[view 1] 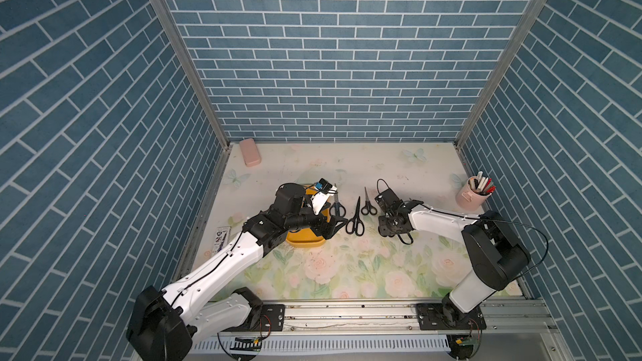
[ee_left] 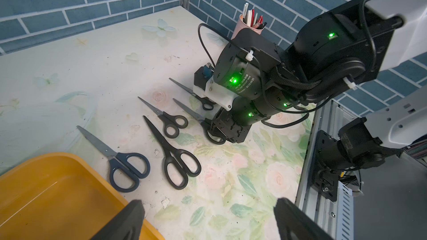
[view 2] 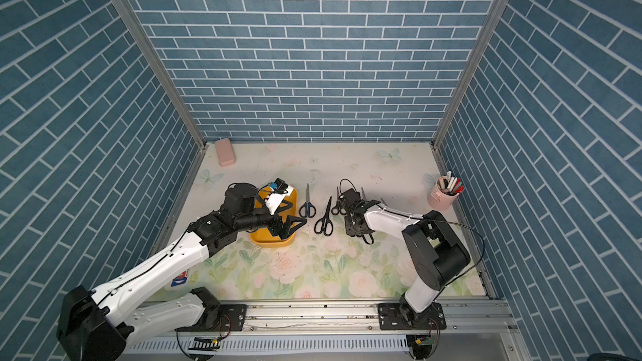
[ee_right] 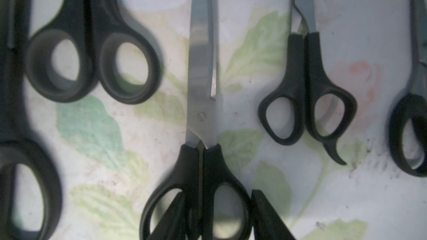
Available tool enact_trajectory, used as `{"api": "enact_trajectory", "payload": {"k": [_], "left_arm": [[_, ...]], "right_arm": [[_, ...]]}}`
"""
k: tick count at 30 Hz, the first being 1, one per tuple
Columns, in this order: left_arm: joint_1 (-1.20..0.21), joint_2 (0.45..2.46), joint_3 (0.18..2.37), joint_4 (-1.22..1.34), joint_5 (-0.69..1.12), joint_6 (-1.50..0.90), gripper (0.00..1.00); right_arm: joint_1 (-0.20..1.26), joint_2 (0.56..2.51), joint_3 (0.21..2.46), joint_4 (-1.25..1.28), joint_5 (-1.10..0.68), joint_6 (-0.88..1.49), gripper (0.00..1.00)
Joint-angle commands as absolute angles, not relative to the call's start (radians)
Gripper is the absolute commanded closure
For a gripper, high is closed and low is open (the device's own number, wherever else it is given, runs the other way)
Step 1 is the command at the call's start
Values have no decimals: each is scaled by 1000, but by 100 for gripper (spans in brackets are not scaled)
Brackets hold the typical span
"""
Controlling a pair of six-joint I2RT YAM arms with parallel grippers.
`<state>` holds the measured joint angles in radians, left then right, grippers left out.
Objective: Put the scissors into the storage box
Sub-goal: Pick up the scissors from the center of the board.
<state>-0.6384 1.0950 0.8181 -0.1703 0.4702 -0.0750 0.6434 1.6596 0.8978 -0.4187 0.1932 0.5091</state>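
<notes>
Black-handled, grey-bladed scissors [ee_left: 178, 158] of mixed sizes lie in a row on the floral surface [ee_left: 92, 77], beside the yellow storage box [ee_left: 57, 192]. The left jaws are spread wide. The right jaws straddle a long pair [ee_right: 201, 88] at its handles; I cannot tell whether they are pinching it.

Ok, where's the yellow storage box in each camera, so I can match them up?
Top view: storage box left of centre, partly under the left arm.
Top view: same spot, under that arm.
Left wrist: close to the camera, beside the blue-handled scissors.
Right wrist: not in it.
Shared landmark: those scissors, alongside the box.
</notes>
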Motion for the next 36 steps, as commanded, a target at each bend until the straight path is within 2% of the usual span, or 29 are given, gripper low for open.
{"api": "enact_trajectory", "payload": {"k": [1,4,6,11,17,31,33,36], "left_arm": [[-644,1099,811,-182,439,-62,6],[-645,1099,810,-179,435,-60,6],[-645,1099,803,-175,434,-60,6],[-645,1103,782,-158,428,-66,6],[-645,1079,772,-150,408,-71,5],[-645,1032,752,-140,351,-75,5],[-645,1025,750,-135,349,-80,5],[-645,1017,747,-132,340,-83,5]], "right_arm": [[650,1725,871,-447,157,519,59],[657,1692,898,-493,189,525,45],[661,1665,917,-522,200,526,39],[685,1629,965,-570,219,531,36],[709,1608,986,-567,208,528,43],[705,1777,988,-523,258,559,58],[706,1796,983,-512,261,570,64],[706,1817,964,-494,262,580,83]]}}
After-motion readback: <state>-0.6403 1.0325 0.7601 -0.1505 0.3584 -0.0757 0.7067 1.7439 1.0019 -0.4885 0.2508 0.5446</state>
